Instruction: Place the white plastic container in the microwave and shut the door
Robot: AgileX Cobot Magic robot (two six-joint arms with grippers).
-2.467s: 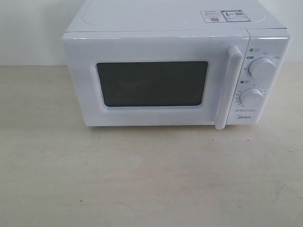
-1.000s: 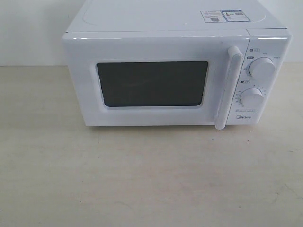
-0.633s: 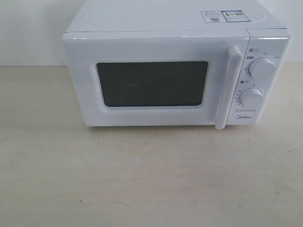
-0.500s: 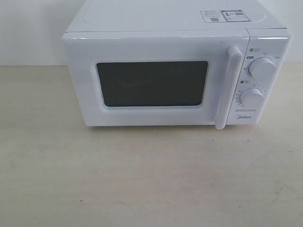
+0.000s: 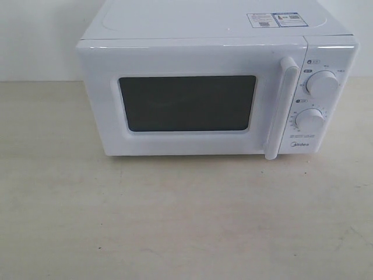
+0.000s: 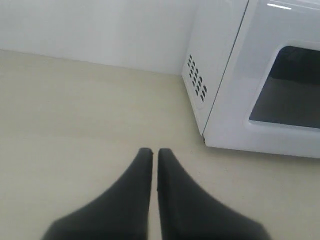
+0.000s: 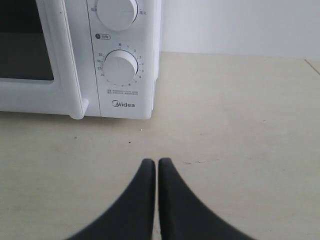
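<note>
No container in view, microwave [image 5: 204, 52] sits on the table [image 5: 175, 221] with its door [image 5: 186, 143] shut, your left gripper [image 6: 150, 150] and right gripper [image 7: 151, 161] both pinched narrow and empty; expect a light, slick, slightly flexing box, so grip across its stiffer lid rim.
</note>
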